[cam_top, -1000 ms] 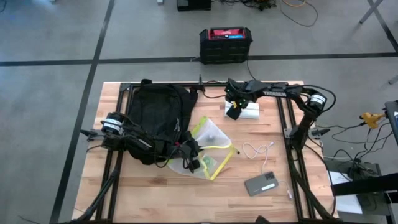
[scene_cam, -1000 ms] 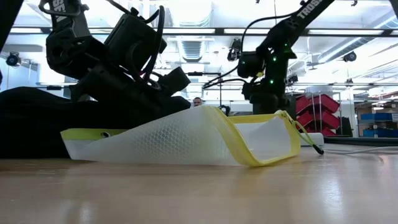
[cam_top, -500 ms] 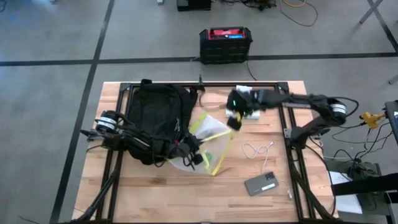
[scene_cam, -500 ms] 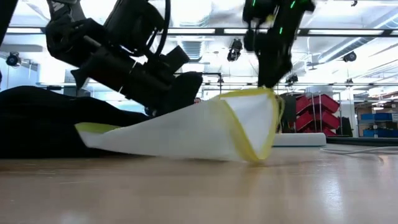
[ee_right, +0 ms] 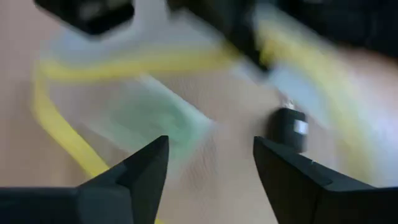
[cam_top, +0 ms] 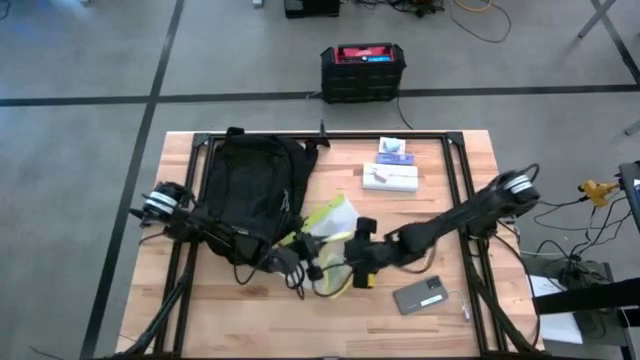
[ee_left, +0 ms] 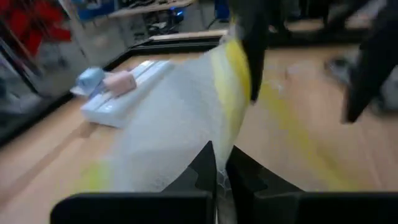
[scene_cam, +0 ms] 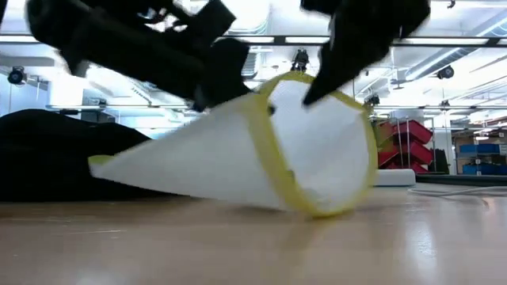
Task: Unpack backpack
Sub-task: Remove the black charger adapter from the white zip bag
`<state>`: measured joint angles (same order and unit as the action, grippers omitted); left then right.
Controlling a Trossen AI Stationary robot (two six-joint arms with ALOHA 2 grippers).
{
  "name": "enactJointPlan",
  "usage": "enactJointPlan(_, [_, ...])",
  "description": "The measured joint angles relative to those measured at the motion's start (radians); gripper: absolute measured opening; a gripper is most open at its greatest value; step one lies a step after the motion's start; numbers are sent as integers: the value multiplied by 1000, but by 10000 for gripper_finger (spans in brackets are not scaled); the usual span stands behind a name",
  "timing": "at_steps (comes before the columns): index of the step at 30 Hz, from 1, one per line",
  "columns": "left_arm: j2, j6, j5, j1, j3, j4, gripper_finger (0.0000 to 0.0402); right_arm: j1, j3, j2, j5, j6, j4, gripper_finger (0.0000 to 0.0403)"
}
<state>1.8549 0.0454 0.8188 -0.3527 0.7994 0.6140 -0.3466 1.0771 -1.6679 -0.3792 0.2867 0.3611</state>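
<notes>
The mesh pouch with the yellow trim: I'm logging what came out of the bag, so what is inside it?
Through the translucent mesh pouch a pale greenish flat shape shows, too blurred to identify. Left gripper pinches its fabric; right gripper hovers open.

Wooden tabletop (cam_top: 440, 330): backpack (cam_top: 252, 185) at 10 o'clock, pouch (cam_top: 330, 218) centre, white box (cam_top: 390, 178) at 1, phone (cam_top: 422, 295) at 5.

Overhead and table-level cameras, both on the mesh pouch (cam_top: 330, 222); wrist views close, seemingly likewise.
</notes>
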Motion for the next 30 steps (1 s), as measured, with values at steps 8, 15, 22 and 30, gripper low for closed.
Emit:
enactJointPlan(8, [-6, 41, -27, 8, -8, -90, 0, 57, 9, -217, -177, 120, -68, 200])
enactJointPlan(15, [1, 83, -40, 15, -11, -163, 0, 77, 9, -177, -242, 136, -167, 248])
enactJointPlan(22, [11, 127, -31, 44, -50, -186, 0, 160, 8, -220, -190, 144, -289, 298])
enactJointPlan(30, [11, 182, -29, 48, -99, -180, 0, 231, 8, -333, -192, 150, -370, 297])
